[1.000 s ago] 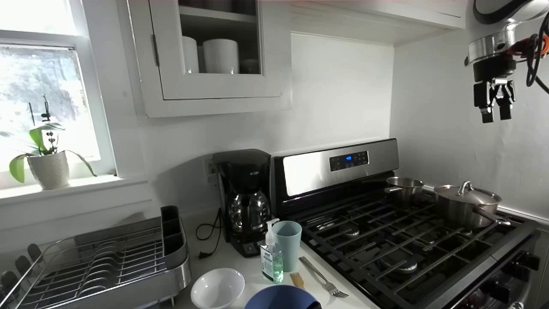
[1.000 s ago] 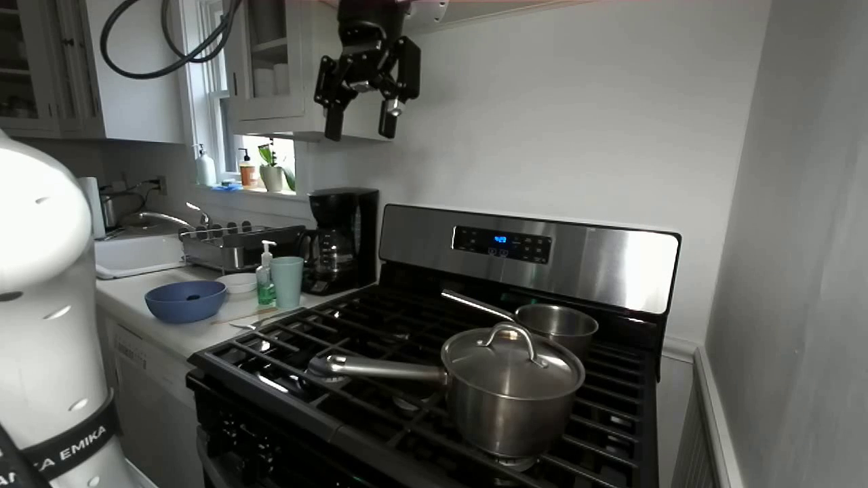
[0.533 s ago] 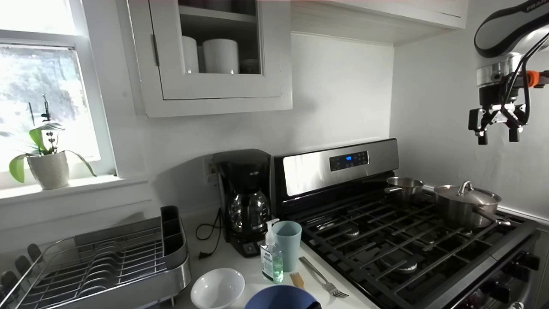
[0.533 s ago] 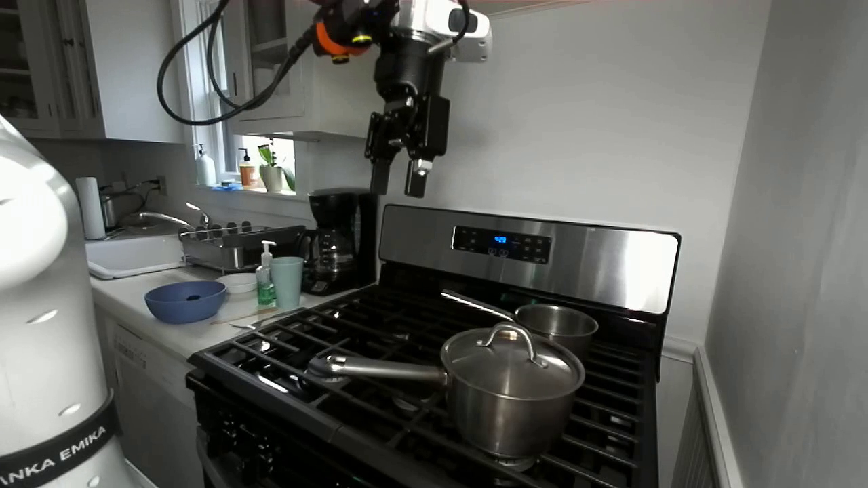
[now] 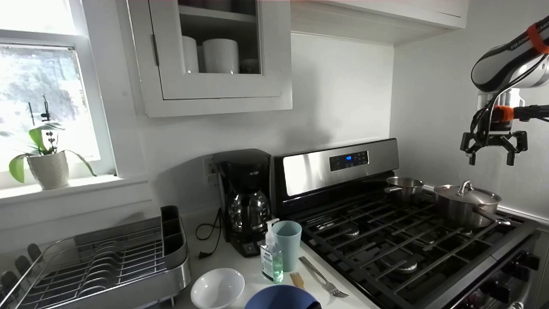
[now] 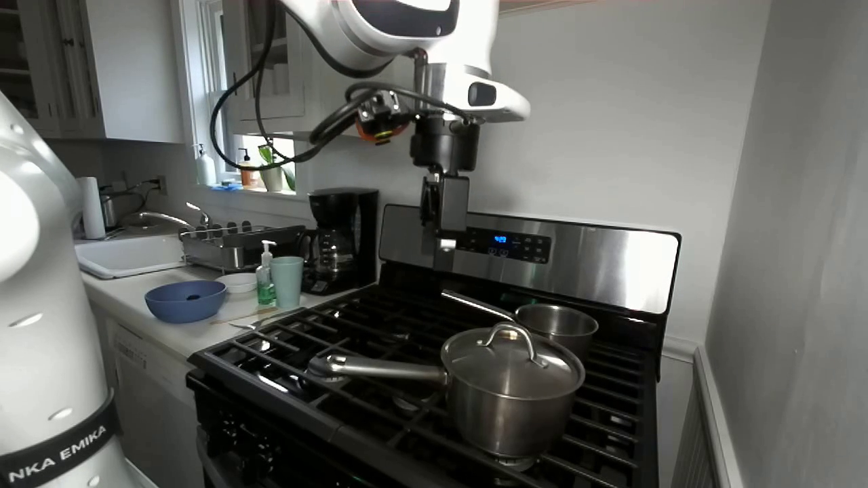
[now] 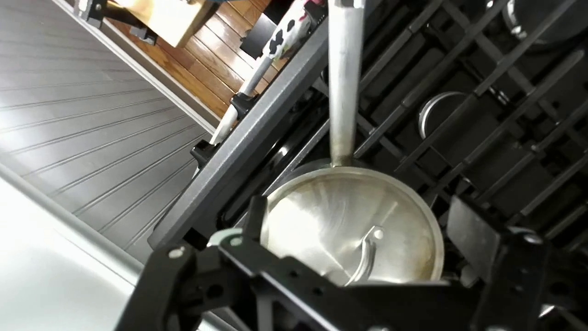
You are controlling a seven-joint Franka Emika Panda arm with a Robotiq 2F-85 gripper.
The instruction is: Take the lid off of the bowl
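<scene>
In an exterior view the gripper (image 5: 491, 160) hangs above the stove (image 5: 469, 277), pointing down, its jaws spread wide with nothing between them. Below it the lid (image 5: 476, 196) lies on the steel pot (image 5: 456, 211), which I take to be the vessel the task means. The step in hand, I judge, is the approach — no contact shows, and the lid is not yet off.

In an exterior view the lid's loop handle (image 6: 510, 327) arches below and to the side of the gripper, well apart from it. The jaws line up edge-on there, so that angle cannot tell how wide they stand. A small open pot (image 6: 559, 327) is just behind; a straight lift would probably keep the lid clear of it.

In the wrist view the fingers (image 7: 473, 234) show on either side of the lid, the loop handle between them and partly hidden by the gripper's body. The closing line seems to cross the loop, so little turning looks needed. The next move calls for a small sideways shift, a careful descent astride the loop — then a firm close.
</scene>
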